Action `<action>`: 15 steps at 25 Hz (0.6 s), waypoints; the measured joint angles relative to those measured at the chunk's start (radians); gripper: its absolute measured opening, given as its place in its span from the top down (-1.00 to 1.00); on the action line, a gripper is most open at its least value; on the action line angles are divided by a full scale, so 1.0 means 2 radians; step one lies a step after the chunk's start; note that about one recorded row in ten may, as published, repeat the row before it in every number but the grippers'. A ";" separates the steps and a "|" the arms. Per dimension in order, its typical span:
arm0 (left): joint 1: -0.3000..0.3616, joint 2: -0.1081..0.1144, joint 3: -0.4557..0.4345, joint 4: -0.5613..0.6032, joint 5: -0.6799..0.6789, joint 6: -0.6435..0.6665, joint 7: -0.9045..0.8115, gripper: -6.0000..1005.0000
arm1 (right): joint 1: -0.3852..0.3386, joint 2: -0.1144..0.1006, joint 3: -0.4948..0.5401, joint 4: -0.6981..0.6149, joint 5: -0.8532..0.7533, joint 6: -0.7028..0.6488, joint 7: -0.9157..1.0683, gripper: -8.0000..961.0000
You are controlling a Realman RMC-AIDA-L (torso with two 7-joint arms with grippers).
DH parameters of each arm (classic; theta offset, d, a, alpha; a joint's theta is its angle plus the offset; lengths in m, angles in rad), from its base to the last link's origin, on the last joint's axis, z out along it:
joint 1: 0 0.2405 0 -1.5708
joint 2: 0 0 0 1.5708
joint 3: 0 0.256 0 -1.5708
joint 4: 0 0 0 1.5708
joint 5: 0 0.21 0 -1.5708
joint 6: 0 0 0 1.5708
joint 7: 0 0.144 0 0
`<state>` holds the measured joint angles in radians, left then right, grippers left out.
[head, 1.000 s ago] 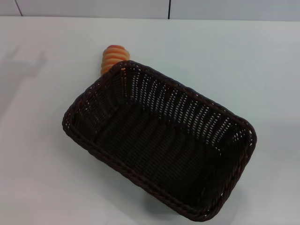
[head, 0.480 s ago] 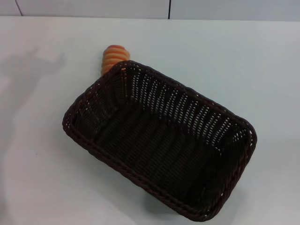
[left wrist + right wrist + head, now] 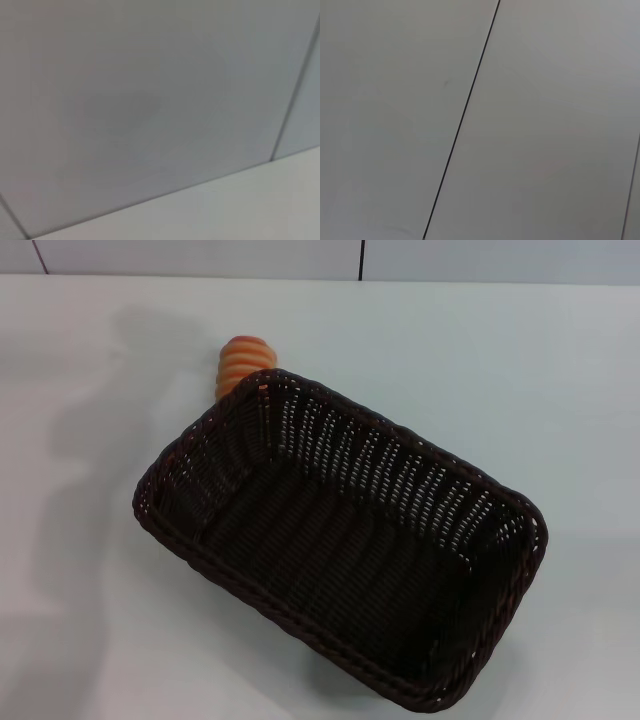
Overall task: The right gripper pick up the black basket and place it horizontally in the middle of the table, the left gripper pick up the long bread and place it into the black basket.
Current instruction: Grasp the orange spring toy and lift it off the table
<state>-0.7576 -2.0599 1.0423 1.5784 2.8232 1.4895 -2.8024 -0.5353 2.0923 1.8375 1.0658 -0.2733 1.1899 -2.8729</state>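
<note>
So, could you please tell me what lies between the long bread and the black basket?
Nothing: in the head view the long bread sits right against the black basket at its far rim.

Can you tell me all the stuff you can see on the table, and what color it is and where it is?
Large rectangular woven wicker basket: one, very dark brown-black, empty, lying at a slant on the middle of the table toward the near edge.
Small ridged oblong bread loaf: one, orange-brown with cream stripes, behind the basket's far left corner, partly hidden by the rim.
Smooth flat table: one, white to pale grey, under everything.
Wall panels: pale grey with dark seams, behind the table.
Robot's grippers: neither the left nor the right one shows in any view.
</note>
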 joint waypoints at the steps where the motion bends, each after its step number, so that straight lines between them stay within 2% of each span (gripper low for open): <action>1: -0.017 0.000 0.009 -0.018 0.012 0.003 -0.009 -0.55 | 0.000 0.000 0.000 -0.001 -0.002 0.000 0.000 0.18; 5: -0.075 0.000 0.034 -0.104 0.030 0.007 -0.029 -0.55 | 0.000 0.000 0.001 -0.002 -0.012 0.001 0.000 0.18; 9: -0.123 0.000 0.037 -0.179 0.033 0.006 -0.037 -0.55 | 0.001 0.000 0.001 -0.002 -0.020 0.001 0.000 0.18; 12: -0.151 0.002 0.038 -0.227 0.033 0.000 -0.037 -0.55 | 0.002 0.000 0.000 0.000 -0.025 0.001 0.000 0.18; 15: -0.171 0.009 0.041 -0.274 0.033 -0.013 -0.036 -0.55 | 0.005 0.000 -0.002 0.000 -0.031 0.001 0.000 0.18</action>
<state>-1.0992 -2.0425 1.1239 1.0301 2.8901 1.4634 -2.8753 -0.5253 2.0923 1.8338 1.0656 -0.3349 1.1921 -2.8732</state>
